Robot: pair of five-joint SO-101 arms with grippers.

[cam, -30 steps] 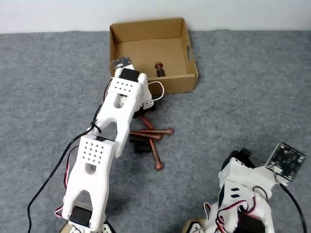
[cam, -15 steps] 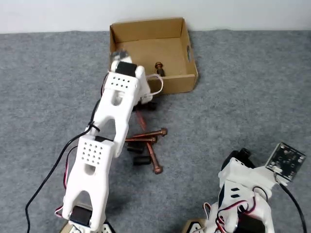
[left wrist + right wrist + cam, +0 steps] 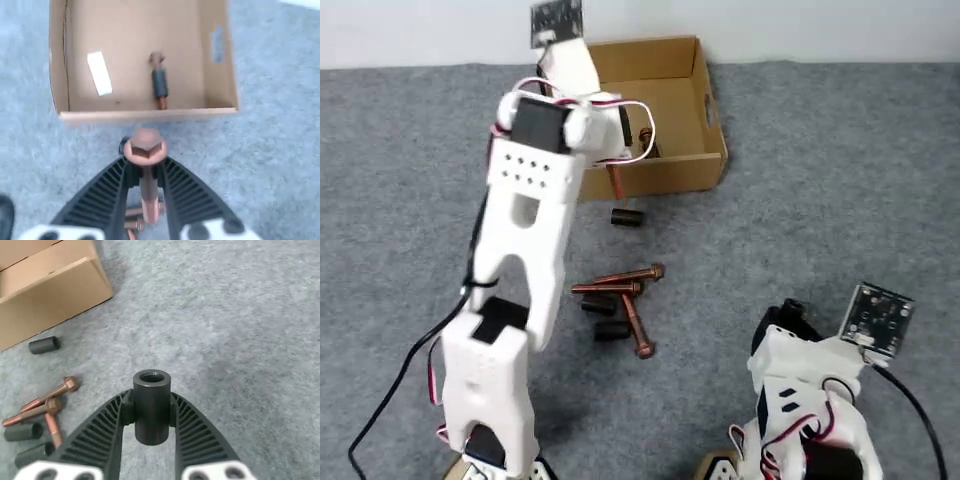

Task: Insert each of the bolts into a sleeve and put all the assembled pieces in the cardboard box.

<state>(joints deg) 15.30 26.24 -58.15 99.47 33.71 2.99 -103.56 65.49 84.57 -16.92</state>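
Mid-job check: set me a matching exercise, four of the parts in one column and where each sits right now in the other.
1. gripped bolt
2. gripped sleeve
3. assembled piece
4. lone sleeve

A. lying inside the cardboard box
B. on the carpet, just outside that box's front wall
C. clamped in the left tool
D. clamped in the right tool

Pairs: 1-C, 2-D, 3-A, 4-B.
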